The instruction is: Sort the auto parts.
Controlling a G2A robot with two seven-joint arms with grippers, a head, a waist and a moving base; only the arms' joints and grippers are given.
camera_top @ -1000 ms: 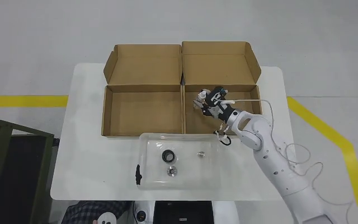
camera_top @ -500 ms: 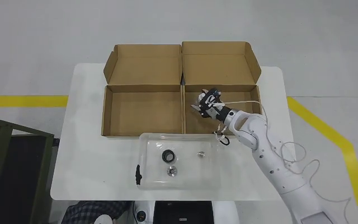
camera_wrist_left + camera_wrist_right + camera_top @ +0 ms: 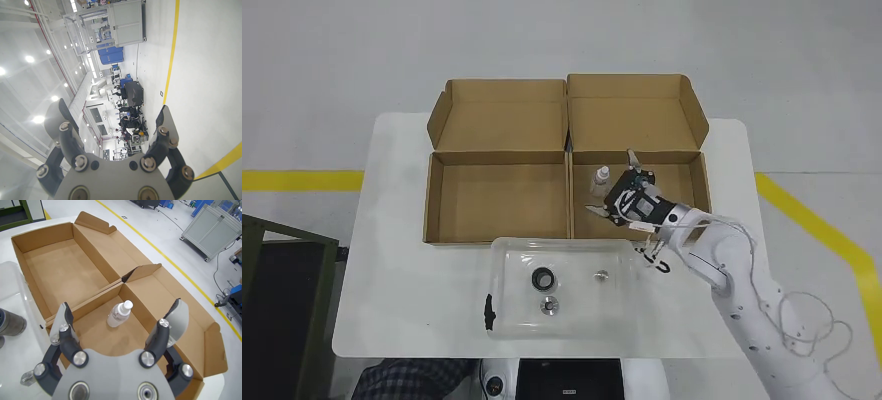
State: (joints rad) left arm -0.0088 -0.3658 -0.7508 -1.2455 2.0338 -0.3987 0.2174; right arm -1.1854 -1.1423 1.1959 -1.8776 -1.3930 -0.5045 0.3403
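Observation:
A small white spray bottle [image 3: 599, 178] [image 3: 118, 317] stands upright in the right cardboard box [image 3: 687, 175] [image 3: 151, 294], near the wall it shares with the left box. My right gripper [image 3: 612, 184] [image 3: 122, 306] hangs open just to the right of the bottle, its fingers apart on either side and not touching it. The clear plastic tray [image 3: 517, 255] holds a black ring [image 3: 543, 278], a small screw [image 3: 600, 273] and a round metal part [image 3: 549, 304]. My left gripper [image 3: 113, 105] is open with nothing in it, facing the room.
The left cardboard box [image 3: 497, 200] [image 3: 62, 272] has a bare floor. Both box lids lie folded back at the far side. A black piece [image 3: 488, 312] sits at the tray's left rim. A metal cylinder [image 3: 11, 323] shows beside my right gripper. White table [image 3: 392, 250] surrounds everything.
My right gripper carried the bottle over the right box, let it go standing upright, opened, and drew back to the right.

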